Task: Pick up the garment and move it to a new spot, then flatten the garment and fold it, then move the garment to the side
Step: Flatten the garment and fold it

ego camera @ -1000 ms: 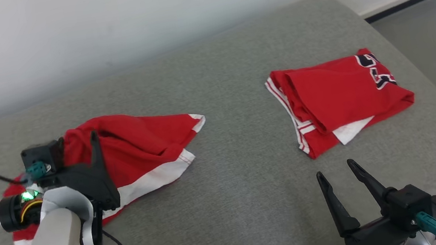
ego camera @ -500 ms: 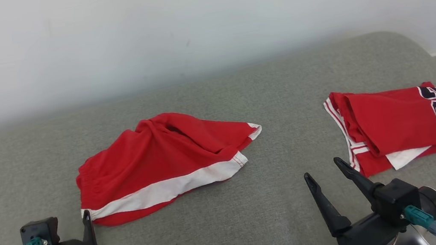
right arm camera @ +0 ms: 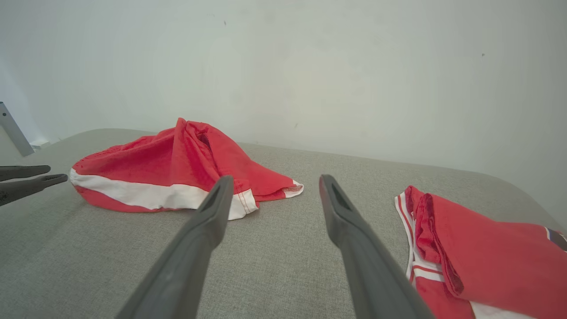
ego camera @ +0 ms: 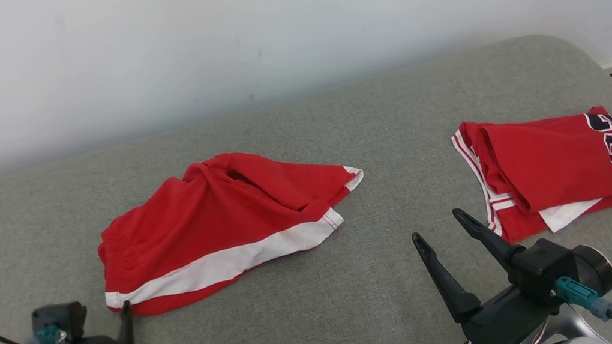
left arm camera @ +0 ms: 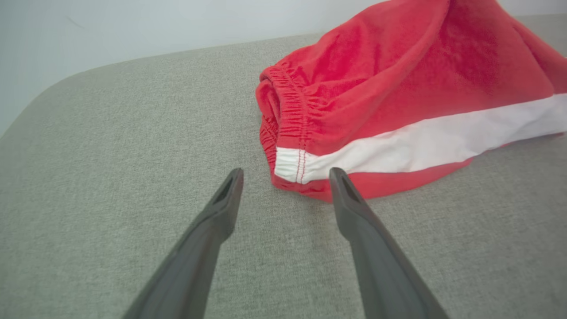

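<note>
The red garment with a white side stripe lies crumpled and bunched on the grey padded surface, its elastic waistband towards the robot's left and its hemmed leg openings towards the right. In the left wrist view the waistband corner of the garment sits just ahead of the left gripper, whose fingers are spread wide with nothing between them. The right-hand fingertip looks close to the cloth's lower edge, though contact cannot be told. In the head view the left gripper is just beside the garment's near left corner. The right gripper is well to the right of the garment, fingers also spread wide and empty, raised above the padding. Farther right of the garment lies a second, folded red garment with white trim and dark lettering. A pale wall rises behind the garment.
</note>
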Tool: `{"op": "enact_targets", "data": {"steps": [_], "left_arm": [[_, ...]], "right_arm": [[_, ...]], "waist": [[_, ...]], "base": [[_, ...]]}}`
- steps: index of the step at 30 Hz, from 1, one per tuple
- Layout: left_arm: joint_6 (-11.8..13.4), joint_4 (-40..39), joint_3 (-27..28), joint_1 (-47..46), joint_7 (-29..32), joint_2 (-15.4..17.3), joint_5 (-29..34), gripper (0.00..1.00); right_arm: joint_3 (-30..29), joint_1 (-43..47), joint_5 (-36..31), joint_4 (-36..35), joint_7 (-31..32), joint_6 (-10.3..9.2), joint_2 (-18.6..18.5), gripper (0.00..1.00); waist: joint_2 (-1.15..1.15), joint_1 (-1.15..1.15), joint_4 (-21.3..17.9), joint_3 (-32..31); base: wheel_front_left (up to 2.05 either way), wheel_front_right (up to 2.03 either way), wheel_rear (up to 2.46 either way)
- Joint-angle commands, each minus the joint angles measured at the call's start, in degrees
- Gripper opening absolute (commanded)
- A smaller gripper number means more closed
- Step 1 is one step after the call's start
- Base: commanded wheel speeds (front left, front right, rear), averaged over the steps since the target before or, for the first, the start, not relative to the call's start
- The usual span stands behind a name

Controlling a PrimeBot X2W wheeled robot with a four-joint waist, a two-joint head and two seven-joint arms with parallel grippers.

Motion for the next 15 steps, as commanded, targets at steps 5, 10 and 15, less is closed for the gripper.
{"op": "enact_targets", "data": {"steps": [5,10,15], "left_arm": [[-1.9,3.1,-0.3,-3.5,0.5,0.9,-0.6,1.0],[-3.0,6.3,-1.0,-5.9,1.4,0.6,-0.8,0.77],[-2.7,8.0,-1.4,-7.3,1.5,-0.4,-0.9,0.0]], "right_arm": [[0.5,-1.1,0.0,-0.4,0.3,-0.15,-0.6,1.0],[0.7,-2.0,-0.4,-0.7,0.4,-0.15,-0.7,1.0],[2.3,-3.8,-0.2,-0.4,0.9,-0.15,-0.8,1.0]], "waist": [[0.0,0.0,-1.1,2.0],[0.0,0.0,-1.2,3.5],[0.0,0.0,-0.4,4.5]], "base": [[0.0,0.0,0.0],[0.0,0.0,0.0],[0.0,0.0,0.0]]}}
